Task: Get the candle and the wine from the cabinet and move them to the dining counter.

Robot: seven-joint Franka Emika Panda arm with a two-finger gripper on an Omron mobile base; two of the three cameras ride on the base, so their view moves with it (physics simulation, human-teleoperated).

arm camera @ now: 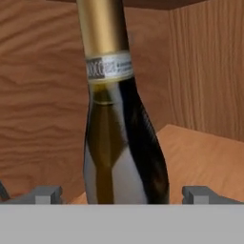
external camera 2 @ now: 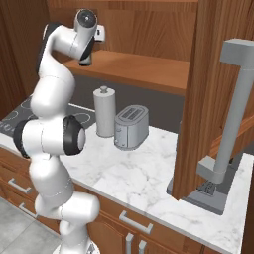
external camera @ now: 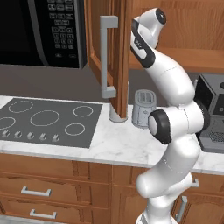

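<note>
The wine (arm camera: 125, 143), a dark glass bottle with a gold-capped neck and a pale band, stands upright on the cabinet shelf (arm camera: 205, 152). My gripper (arm camera: 124, 194) is open around the bottle's lower shoulder. One of the fingertips (arm camera: 47, 194) is on each side, with a small gap to the glass. In the right base view the arm reaches up into the cabinet (external camera 2: 144, 69), and the wine's dark base (external camera 2: 85, 60) shows under the hand. The candle and the dining counter are out of view.
The cabinet door (external camera: 114, 52) stands open beside the arm, its grey bar handle (external camera: 105, 57) facing out. On the marble worktop below are a toaster (external camera 2: 131, 126), a tall grey canister (external camera 2: 104, 111), a cooktop (external camera: 48, 120) and a coffee machine (external camera: 212, 113). A microwave (external camera: 43, 30) hangs at the left.
</note>
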